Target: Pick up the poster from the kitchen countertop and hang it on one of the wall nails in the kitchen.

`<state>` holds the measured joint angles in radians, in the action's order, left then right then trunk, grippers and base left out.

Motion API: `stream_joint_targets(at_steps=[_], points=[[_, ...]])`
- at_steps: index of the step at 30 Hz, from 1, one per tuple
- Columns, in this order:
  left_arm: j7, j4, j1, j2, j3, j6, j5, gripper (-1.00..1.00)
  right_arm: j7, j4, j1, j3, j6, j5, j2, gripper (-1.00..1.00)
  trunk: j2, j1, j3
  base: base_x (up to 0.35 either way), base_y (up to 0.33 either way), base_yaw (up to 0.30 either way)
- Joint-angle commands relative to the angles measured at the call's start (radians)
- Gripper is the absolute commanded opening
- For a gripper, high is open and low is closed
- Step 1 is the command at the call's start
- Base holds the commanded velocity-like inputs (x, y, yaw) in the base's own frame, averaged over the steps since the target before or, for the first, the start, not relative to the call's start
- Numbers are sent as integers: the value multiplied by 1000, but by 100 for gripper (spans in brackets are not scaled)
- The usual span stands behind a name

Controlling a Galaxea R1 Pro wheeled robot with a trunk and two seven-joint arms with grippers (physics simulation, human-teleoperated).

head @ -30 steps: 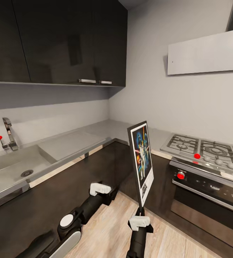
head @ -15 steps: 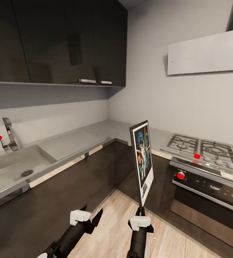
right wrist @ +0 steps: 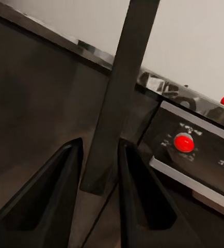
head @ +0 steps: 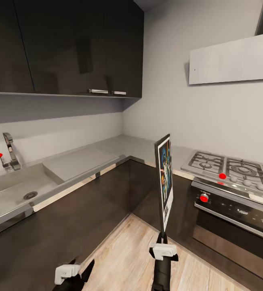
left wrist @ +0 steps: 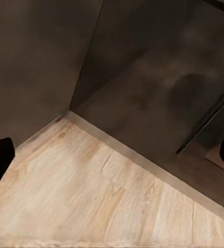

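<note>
One arm carries the job now: my right gripper [head: 163, 238] pinches the bottom edge of the poster [head: 165, 178] upright, off the bench [head: 83, 155], in front of the hob [head: 228, 167]. Since a second ago the poster has swung nearly edge-on and my left gripper [head: 76, 271], jaws spread and empty, has dropped away. A wall nail comes next, I judge.

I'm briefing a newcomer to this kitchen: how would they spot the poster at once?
Start at the gas hob on the right. Just left of it, in front of the corner cabinets, the right hand holds the poster upright by its bottom edge. It is the only colourful, black-framed panel, seen nearly edge-on.
</note>
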<state>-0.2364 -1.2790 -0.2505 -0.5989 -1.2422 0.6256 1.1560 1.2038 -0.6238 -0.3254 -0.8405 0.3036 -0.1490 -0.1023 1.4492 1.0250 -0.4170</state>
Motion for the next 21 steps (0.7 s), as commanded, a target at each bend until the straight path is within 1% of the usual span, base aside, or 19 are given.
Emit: stream_joint_targets(at_steps=[1, 2, 3, 5, 7, 10, 13, 17, 18, 20, 21], points=[[3, 35, -3, -1, -31, 21, 22, 100, -23, -1, -1, -3, 15, 0, 13, -100, 1, 0, -1, 0, 0, 0], [17, 62, -3, -2, -54, 31, 38, 100, -55, -6, -1, -3, 26, 0, 30, -100, 1, 0, -1, 0, 0, 0], [27, 81, -3, -2, -69, 39, 48, 100, -87, -13, -1, -3, 40, 0, 45, -100, 1, 0, -1, 0, 0, 0], [38, 102, -3, -2, -87, 63, 65, 100, -153, -28, 0, -3, 62, 0, 67, -100, 1, 0, -1, 0, 0, 0], [43, 111, -3, -1, -97, 82, 75, 100, -211, -35, 0, -3, 72, 0, 80, -100, 1, 0, -1, 0, 0, 0], [44, 116, -3, 0, -103, 88, 79, 100, -236, -36, 0, -3, 76, 1, 85, -100, 1, 0, -1, -39, 0, 0], [44, 117, -3, 0, -105, 88, 80, 100, -248, -35, 0, -3, 76, 1, 87, -100, 1, 0, -1, -173, 0, 0], [45, 117, -3, 2, -107, 89, 80, 100, -350, -37, 0, -2, 82, 4, 113, -100, 1, 0, -1, -277, 0, 0], [45, 118, -3, 4, -108, 89, 80, 100, -405, -37, 0, -1, 90, 13, 128, -100, 1, 0, -1, -300, 0, 0], [45, 117, -3, 6, -109, 89, 80, 100, -456, -38, 0, -1, 104, 34, 142, -100, 1, 0, -1, -255, 0, 0], [45, 117, -3, 7, -111, 89, 80, 100, -506, -39, 0, 0, 121, 63, 154, -100, 1, 0, -1, -150, 0, 0]])
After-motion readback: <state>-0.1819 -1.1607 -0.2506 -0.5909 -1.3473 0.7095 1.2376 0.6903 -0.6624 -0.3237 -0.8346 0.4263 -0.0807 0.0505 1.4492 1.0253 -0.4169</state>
